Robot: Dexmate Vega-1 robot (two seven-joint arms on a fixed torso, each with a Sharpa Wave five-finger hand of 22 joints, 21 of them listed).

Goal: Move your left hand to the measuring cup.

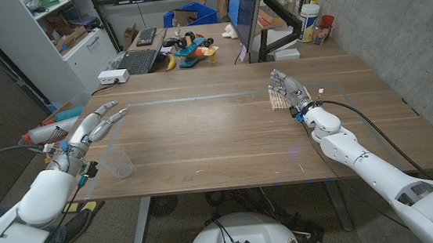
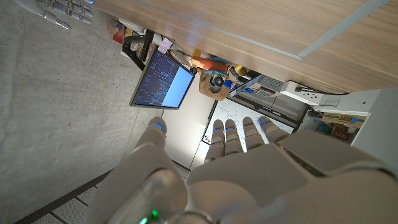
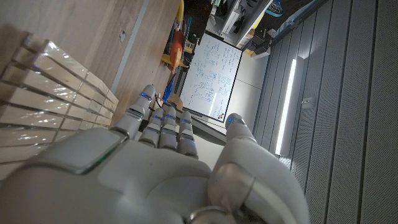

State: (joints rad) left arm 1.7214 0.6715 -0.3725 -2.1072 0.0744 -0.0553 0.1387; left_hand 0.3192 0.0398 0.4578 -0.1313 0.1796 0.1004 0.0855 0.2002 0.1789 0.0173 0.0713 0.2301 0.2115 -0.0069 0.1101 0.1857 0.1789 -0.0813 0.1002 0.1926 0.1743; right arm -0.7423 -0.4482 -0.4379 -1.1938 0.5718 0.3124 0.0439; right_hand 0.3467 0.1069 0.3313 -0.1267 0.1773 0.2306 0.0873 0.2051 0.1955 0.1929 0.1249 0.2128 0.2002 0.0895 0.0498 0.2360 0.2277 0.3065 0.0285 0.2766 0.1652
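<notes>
Likely light, slick and easily tipped, the clear measuring cup sits near the left hand, fingers apart, empty; take its wall.

No text, label, brand or number can be read in any of the pictures. The monitor in the left wrist view, left of the frame's centre, shows rows of light lines on a dark screen, too small to make out. The whiteboard in the right wrist view, at upper centre, bears faint blue marks and sketches that cannot be read as words or figures.
</notes>
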